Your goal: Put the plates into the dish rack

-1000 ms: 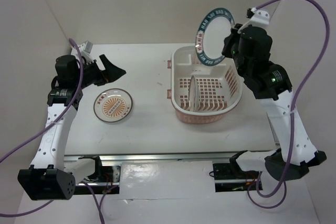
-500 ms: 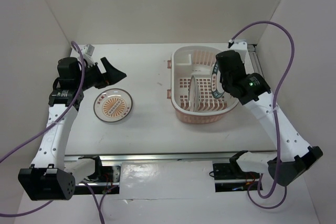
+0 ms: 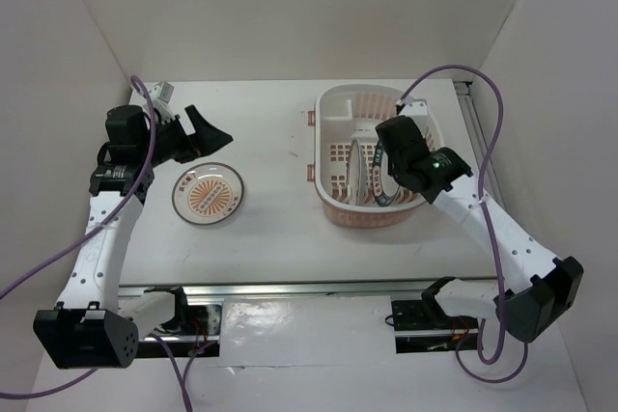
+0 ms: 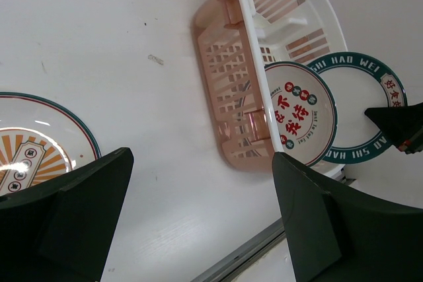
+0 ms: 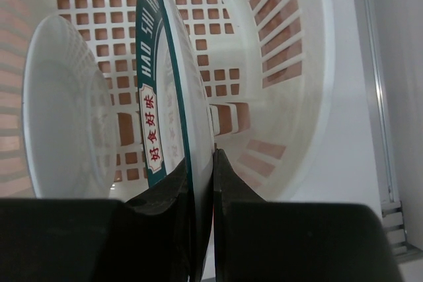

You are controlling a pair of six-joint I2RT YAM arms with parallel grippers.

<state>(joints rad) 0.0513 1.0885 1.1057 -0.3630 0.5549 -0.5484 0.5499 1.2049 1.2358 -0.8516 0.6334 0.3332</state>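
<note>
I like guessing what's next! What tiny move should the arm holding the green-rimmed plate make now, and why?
Probably lower it a little. The right gripper pinches the green-rimmed plate upright inside the dish rack, beside the red-marked plate, but its bottom edge is hidden, so it may not rest on the base yet.

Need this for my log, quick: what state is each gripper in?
Left gripper: open, holding nothing.
Right gripper: shut on the blue-green rimmed plate.
</note>
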